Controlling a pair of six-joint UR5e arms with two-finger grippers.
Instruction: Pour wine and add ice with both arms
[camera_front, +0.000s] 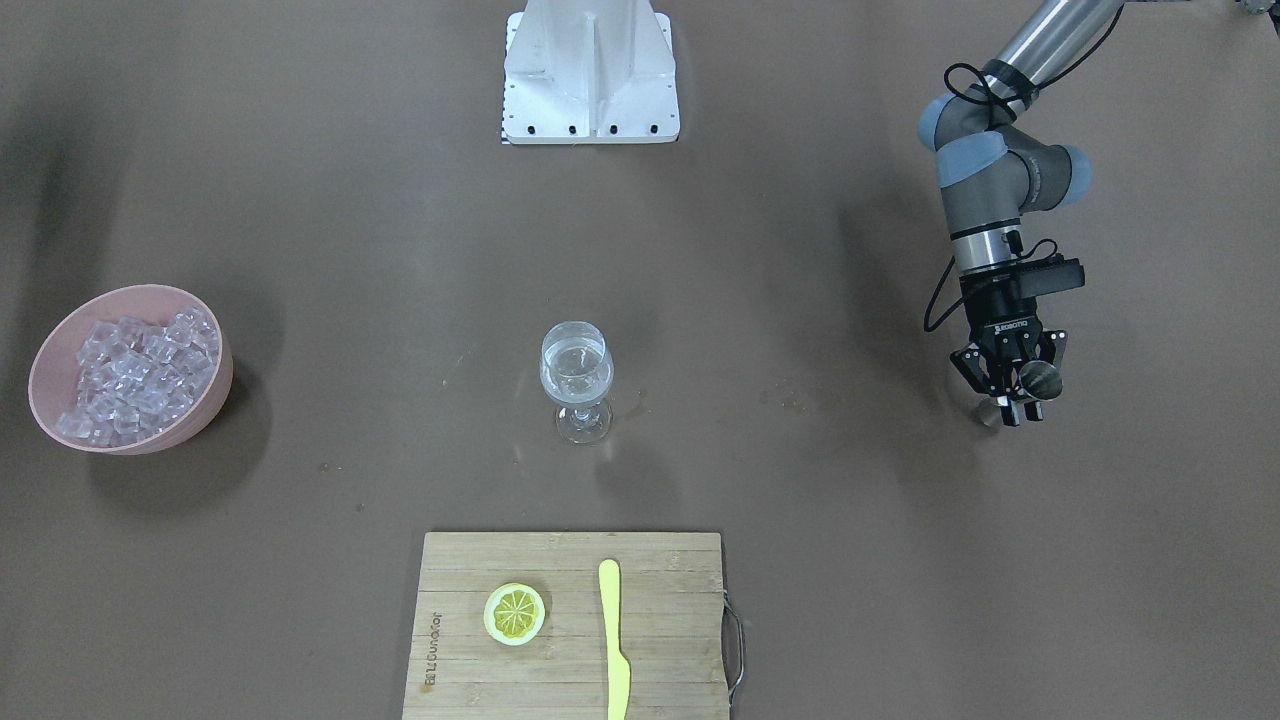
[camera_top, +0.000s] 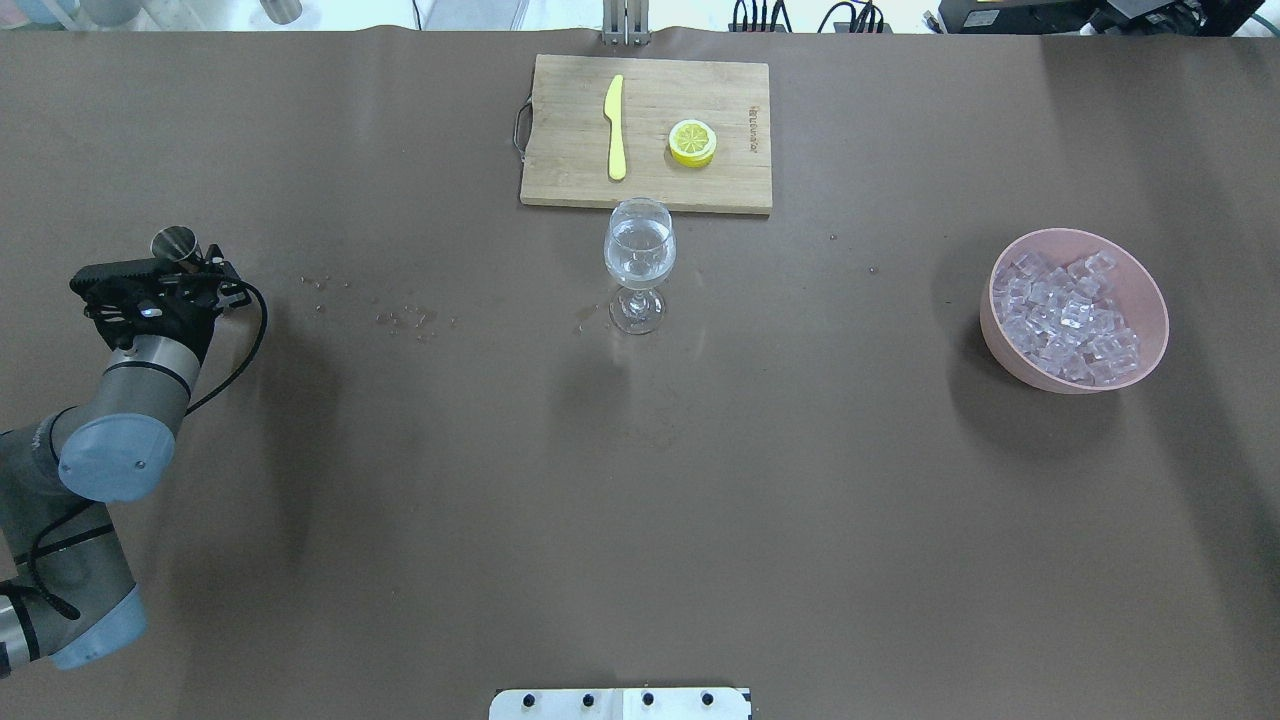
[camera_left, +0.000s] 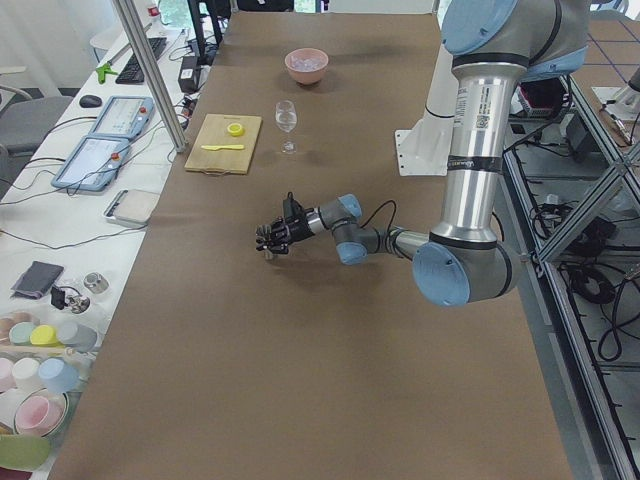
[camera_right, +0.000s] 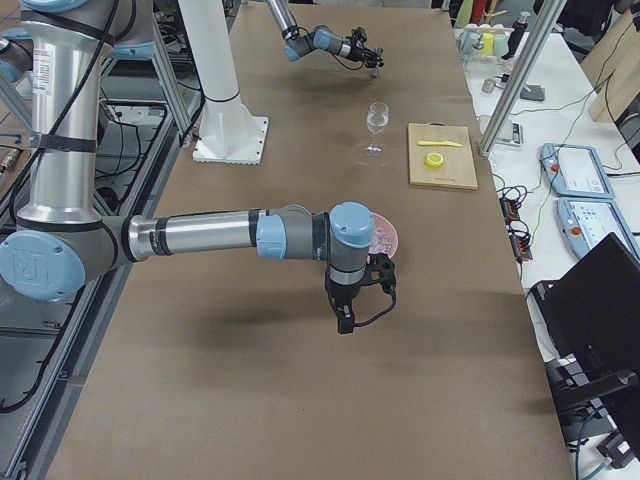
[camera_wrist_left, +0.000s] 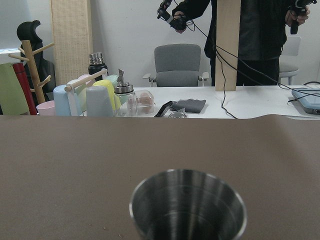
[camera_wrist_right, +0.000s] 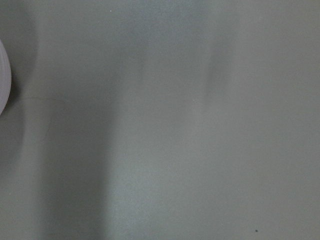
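At the left end of the counter (camera_front: 800, 500), the left gripper (camera_front: 1020, 400) held a steel cup (camera_front: 1040, 378) between its fingers. Near the bowl (camera_front: 205, 410) of ice (camera_front: 130, 375), the right gripper (camera_right: 344, 320) hung; its finger opening could not be told.

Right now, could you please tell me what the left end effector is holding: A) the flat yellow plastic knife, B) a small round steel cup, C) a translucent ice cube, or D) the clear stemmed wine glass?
B: the left end effector is shut around the small round steel cup, whose rim shows in the left wrist view.
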